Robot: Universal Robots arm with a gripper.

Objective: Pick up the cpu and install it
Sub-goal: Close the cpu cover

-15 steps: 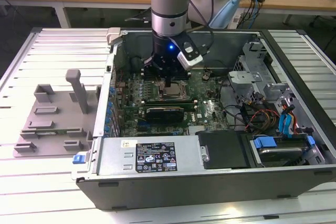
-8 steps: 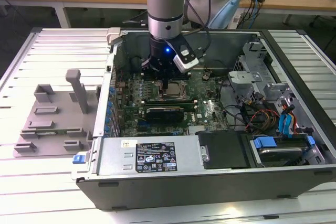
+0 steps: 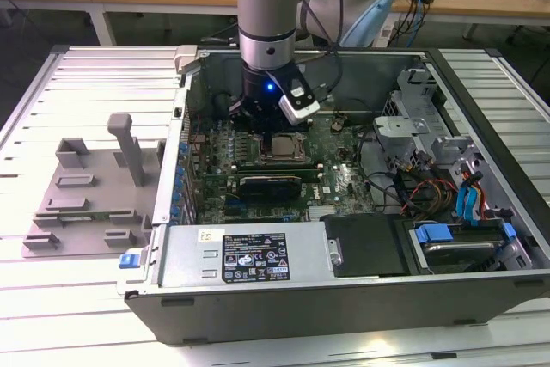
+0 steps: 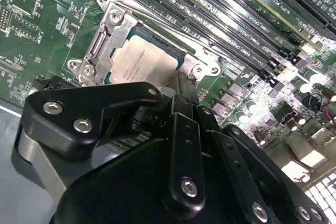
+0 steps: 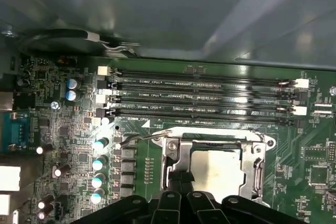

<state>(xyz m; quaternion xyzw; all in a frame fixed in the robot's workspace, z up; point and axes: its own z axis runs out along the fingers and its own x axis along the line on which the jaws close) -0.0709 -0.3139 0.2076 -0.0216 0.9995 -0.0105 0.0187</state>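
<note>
We see the cpu (image 4: 140,60) lying flat inside the socket (image 4: 111,29) on the green motherboard (image 4: 37,35), its silver top showing through the socket's metal frame. We judge it placed but cannot confirm that it is fully seated. In the second wrist view, the gripper (image 4: 181,80) hangs directly over the socket, with its tip at or just beside the cpu edge that faces the camera. We cannot tell whether it touches that edge, nor whether it is released or clenched. It does not appear to carry anything away from the socket. In the exterior view, the arm stands upright above the socket inside the open computer case (image 3: 344,298), and the grey fixture tray (image 3: 82,204) lies on the counter (image 3: 51,109), well apart from the socket. In our judgement the main risk is a chip that sits slightly skewed, since any downward push from the gripper would then load the contacts beneath it unevenly. A second risk is that a sideways drift as the gripper rises could catch the cpu edge and tip it against the frame. The thin wire lever (image 5: 139,137) beside the socket could snag on the gripper's black links. The memory slots (image 5: 205,98) just beyond the socket leave little room for a tilted approach.
</note>
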